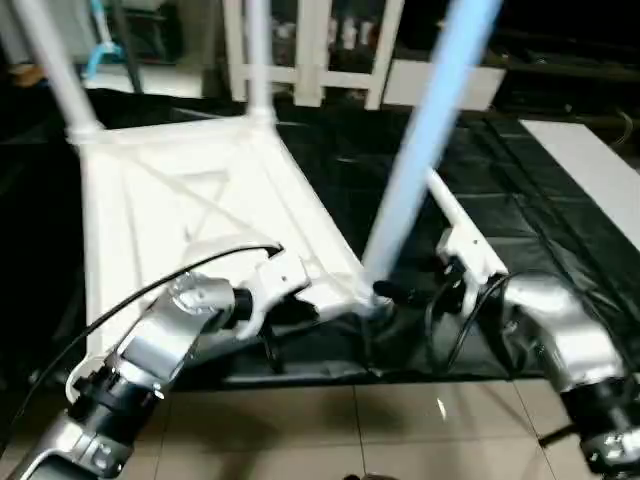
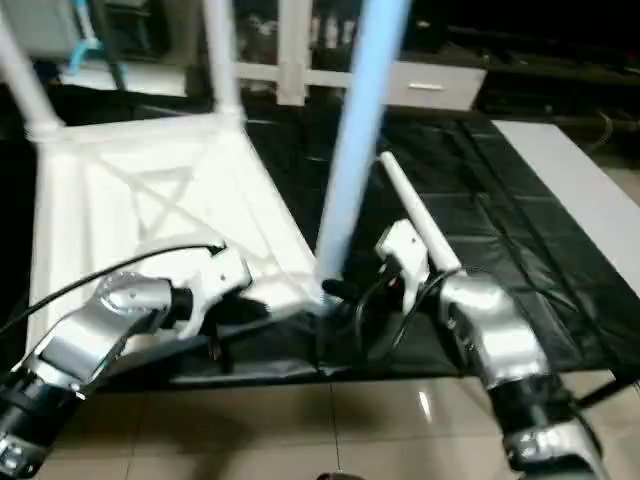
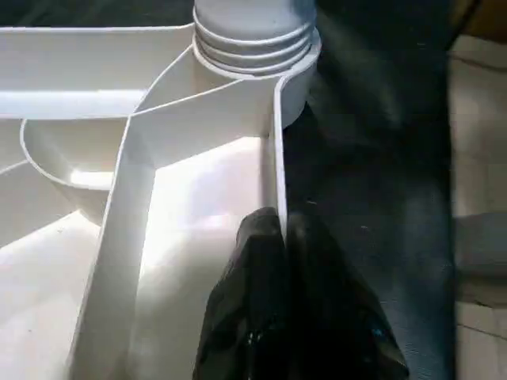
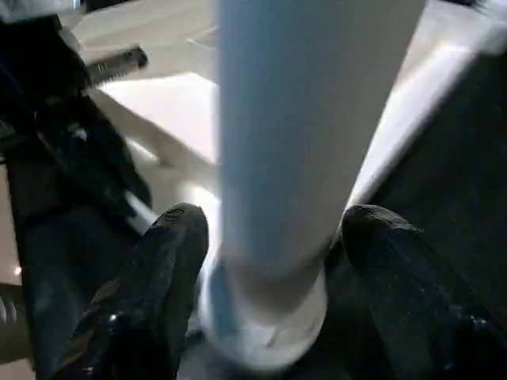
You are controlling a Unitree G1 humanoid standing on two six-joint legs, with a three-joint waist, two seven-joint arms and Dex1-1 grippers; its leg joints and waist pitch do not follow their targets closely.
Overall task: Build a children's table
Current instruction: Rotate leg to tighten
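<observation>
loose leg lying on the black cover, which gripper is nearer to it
Right. The right gripper straddles the base of the near upright leg, just beside the loose leg. The left gripper pinches the tabletop rim, farther away.

Near leg (image 1: 430, 150), perhaps blurred, top cropped

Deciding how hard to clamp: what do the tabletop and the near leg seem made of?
Tabletop: apparently moulded white plastic, judging by thin ribs and a smooth, slightly glossy surface. Near leg: likely a plastic tube, smooth and pale, with moulded thread rings at its base; wall thickness unclear.
</observation>
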